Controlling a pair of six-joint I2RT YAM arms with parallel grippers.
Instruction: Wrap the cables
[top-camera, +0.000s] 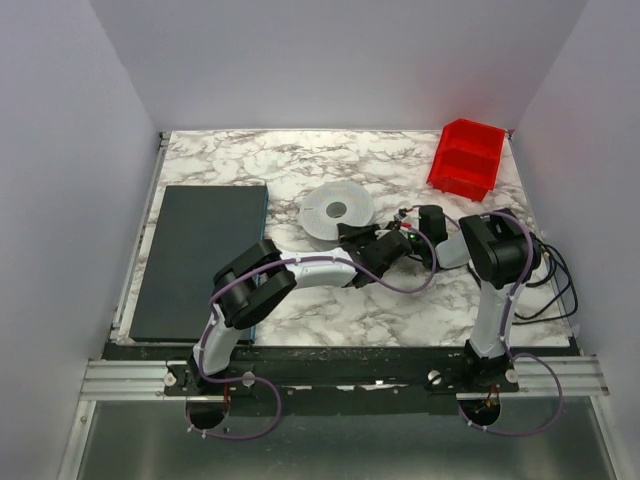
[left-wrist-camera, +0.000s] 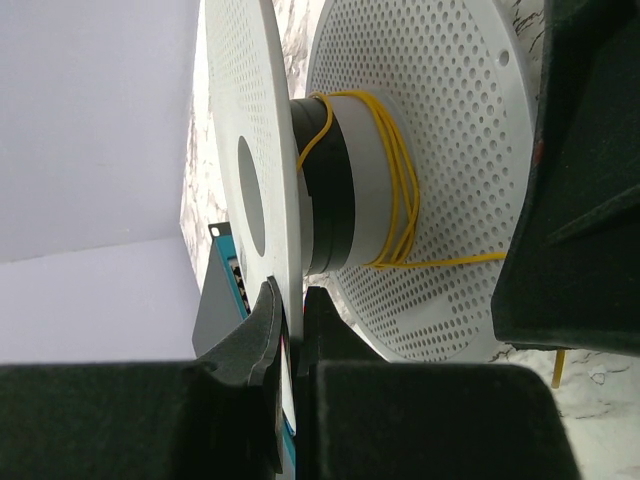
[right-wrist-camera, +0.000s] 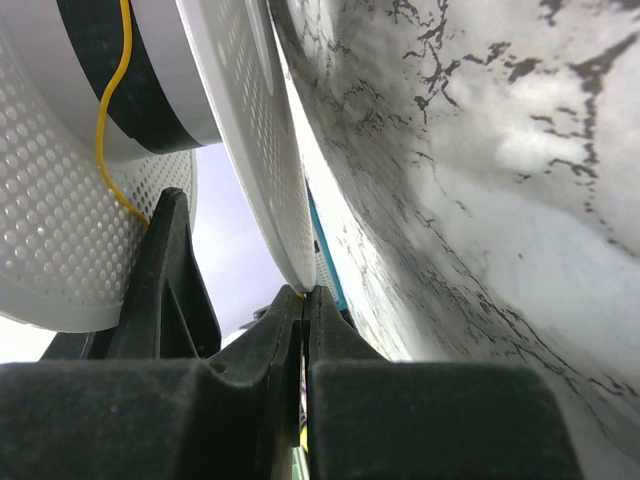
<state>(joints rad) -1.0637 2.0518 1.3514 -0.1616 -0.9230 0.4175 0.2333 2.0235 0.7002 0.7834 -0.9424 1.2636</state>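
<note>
A white perforated spool (top-camera: 337, 212) lies on the marble table. The cable (left-wrist-camera: 400, 190), a thin yellow-orange wire, runs in a few turns round the spool's black and grey hub, and one strand leads off to the right. My left gripper (left-wrist-camera: 291, 315) is shut on the edge of the spool's near flange (left-wrist-camera: 250, 150); in the top view it (top-camera: 353, 236) sits at the spool's near right side. My right gripper (right-wrist-camera: 304, 293) is shut, with a speck of orange wire pinched at its tips, just under the flange rim (right-wrist-camera: 250, 150). In the top view it (top-camera: 405, 225) is at the spool's near right edge.
A red bin (top-camera: 467, 157) stands at the back right. A dark flat board (top-camera: 200, 260) with a teal edge lies on the left. Black cords (top-camera: 555, 285) loop beside the right arm. Purple hoses run along both arms.
</note>
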